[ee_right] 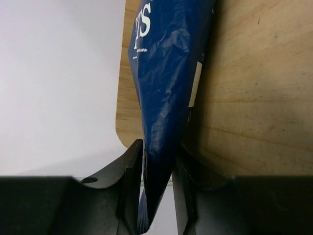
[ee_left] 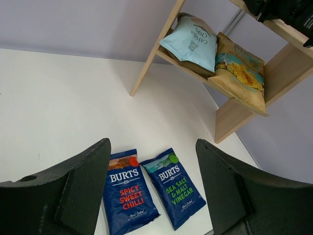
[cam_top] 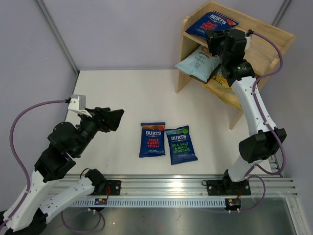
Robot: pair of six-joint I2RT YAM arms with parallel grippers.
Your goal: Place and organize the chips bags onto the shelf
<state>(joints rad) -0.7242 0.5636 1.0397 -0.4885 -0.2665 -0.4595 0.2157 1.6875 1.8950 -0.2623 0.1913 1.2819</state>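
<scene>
The light wooden shelf [cam_top: 274, 44] stands at the far right. My right gripper [cam_top: 218, 38] is shut on a red-lettered dark-blue Burts bag [cam_top: 210, 22] at the shelf's top tier; its jaws [ee_right: 157, 152] have the bag's edge between them. A pale-blue bag [cam_top: 198, 63] and the yellow-and-teal bag [cam_top: 222, 89] lie on the lower tier. A Spicy Sweet Chilli Burts bag [cam_top: 152, 139] and a green-lettered Sea Salt Burts bag [cam_top: 181, 144] lie flat side by side on the table. My left gripper [cam_top: 115, 119] is open and empty, to their left.
The left wrist view shows both table bags [ee_left: 127, 193] [ee_left: 176, 188] between my open fingers, with the shelf [ee_left: 288, 73] beyond. The white table [cam_top: 122, 93] ends at a metal rail [cam_top: 166, 186] in front. Grey walls close the back and sides.
</scene>
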